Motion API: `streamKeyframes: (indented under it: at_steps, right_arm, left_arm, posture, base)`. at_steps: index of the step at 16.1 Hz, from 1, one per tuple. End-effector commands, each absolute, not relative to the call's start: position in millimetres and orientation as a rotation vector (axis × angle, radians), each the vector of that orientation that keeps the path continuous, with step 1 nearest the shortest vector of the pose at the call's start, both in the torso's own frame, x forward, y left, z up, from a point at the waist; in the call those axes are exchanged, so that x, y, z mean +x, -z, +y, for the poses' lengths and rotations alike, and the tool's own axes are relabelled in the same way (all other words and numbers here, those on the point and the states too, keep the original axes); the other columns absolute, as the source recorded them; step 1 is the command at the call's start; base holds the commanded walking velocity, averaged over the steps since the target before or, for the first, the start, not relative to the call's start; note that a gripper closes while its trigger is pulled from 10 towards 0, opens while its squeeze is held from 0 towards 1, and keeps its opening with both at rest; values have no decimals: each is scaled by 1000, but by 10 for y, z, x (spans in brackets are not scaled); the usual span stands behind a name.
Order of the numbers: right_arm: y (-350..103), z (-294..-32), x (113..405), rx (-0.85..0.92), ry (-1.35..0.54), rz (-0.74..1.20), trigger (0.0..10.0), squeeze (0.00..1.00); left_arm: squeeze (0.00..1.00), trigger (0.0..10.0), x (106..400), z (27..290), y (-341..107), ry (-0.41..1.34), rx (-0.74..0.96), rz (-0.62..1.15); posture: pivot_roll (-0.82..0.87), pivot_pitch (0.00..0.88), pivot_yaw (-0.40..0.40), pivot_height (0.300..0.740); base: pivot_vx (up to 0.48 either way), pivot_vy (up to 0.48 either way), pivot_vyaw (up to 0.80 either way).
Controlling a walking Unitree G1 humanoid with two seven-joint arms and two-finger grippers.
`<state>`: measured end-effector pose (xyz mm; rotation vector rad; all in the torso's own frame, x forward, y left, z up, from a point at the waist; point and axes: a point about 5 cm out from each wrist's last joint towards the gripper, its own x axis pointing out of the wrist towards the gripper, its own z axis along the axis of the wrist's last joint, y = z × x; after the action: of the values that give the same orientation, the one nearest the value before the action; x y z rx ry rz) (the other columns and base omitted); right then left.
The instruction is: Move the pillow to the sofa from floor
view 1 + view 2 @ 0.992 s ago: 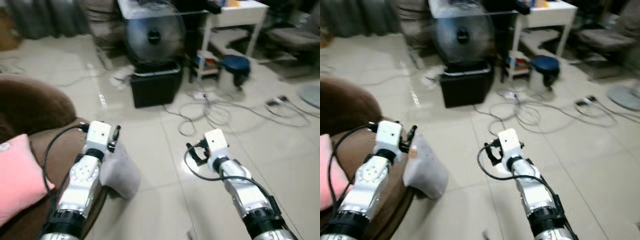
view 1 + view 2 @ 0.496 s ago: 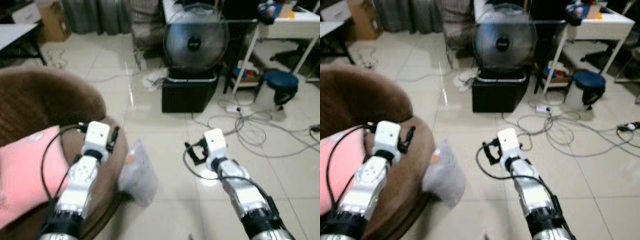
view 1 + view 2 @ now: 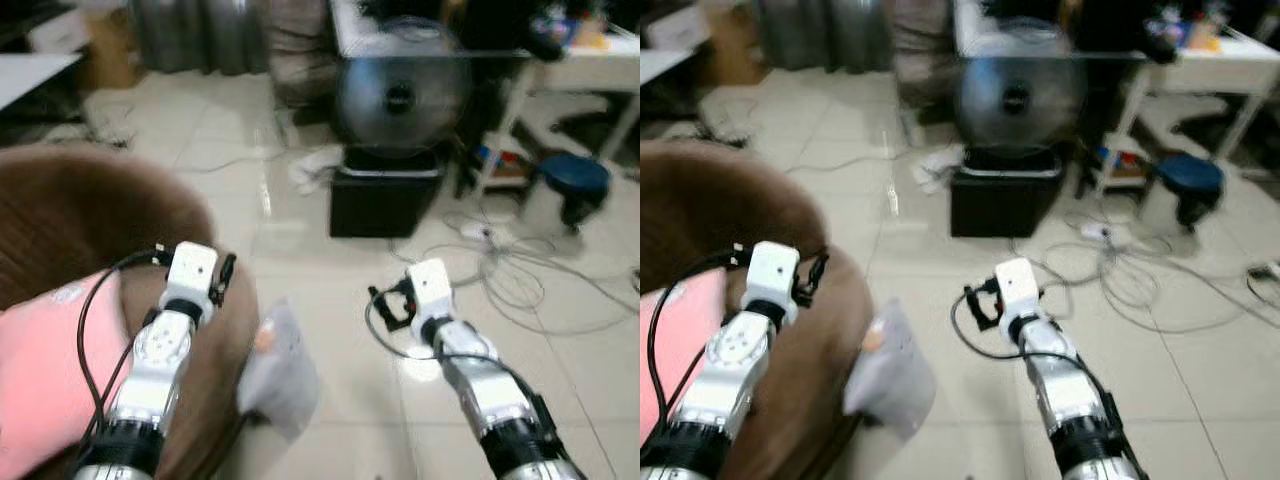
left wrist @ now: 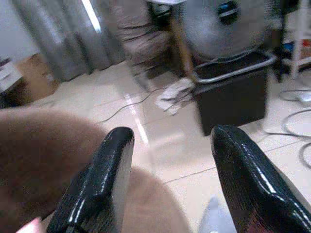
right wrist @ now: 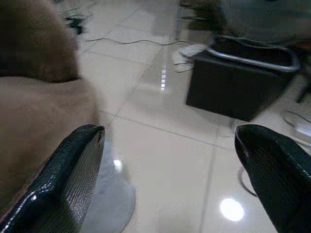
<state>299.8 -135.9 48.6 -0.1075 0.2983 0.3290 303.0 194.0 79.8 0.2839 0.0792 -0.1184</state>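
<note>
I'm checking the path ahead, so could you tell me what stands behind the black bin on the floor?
A round fan stands right behind the black bin, with a white table to its right. The bin covers the fan's base, so that cannot be seen.

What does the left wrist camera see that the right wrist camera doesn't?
Left wrist view's own: the open left hand, grey curtains and a cardboard box at the back. Right wrist view's own: the open right hand and a bright light spot on the tiles. Shared: the brown sofa, the black bin on the floor, and the pale pillow lying on the floor beside the sofa.
</note>
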Motion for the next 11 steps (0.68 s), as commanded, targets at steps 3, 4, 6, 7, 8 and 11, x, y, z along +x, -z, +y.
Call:
streamKeyframes:
  at_steps: [3,4,6,7,8,11]
  right_arm:
    - [-500,-1456,3010,-118,-295,300,10000,0]
    - [-500,-1456,3011,-118,-295,300,10000,0]
    - [-500,-1456,3011,-119,-296,300,10000,0]
    - [-500,-1459,3010,-120,-297,300,10000,0]
    - [-499,-1464,3009,-121,-297,300,10000,0]
    - [-494,-1467,3004,-127,-299,301,10000,0]
  left_arm:
    - [0,10000,3033,1832,-786,155,282,77]
    - [0,10000,3034,1832,-785,155,282,77]
    - [0,10000,3034,1832,-784,156,282,78]
    - [0,10000,3033,1828,-783,155,282,78]
    - [0,10000,3031,1822,-781,156,282,78]
    - [0,10000,3025,1814,-769,158,281,82]
  posture:
    - [42,0,36,740]
    - [42,0,36,740]
    - [42,0,36,740]
    - [42,0,34,740]
    - [42,0,34,740]
    - [41,0,31,740]
  base:
    - [400,0,0]
    - [401,0,0]
    - [405,0,0]
    - [405,0,0]
    - [401,0,0]
    - [246,0,0]
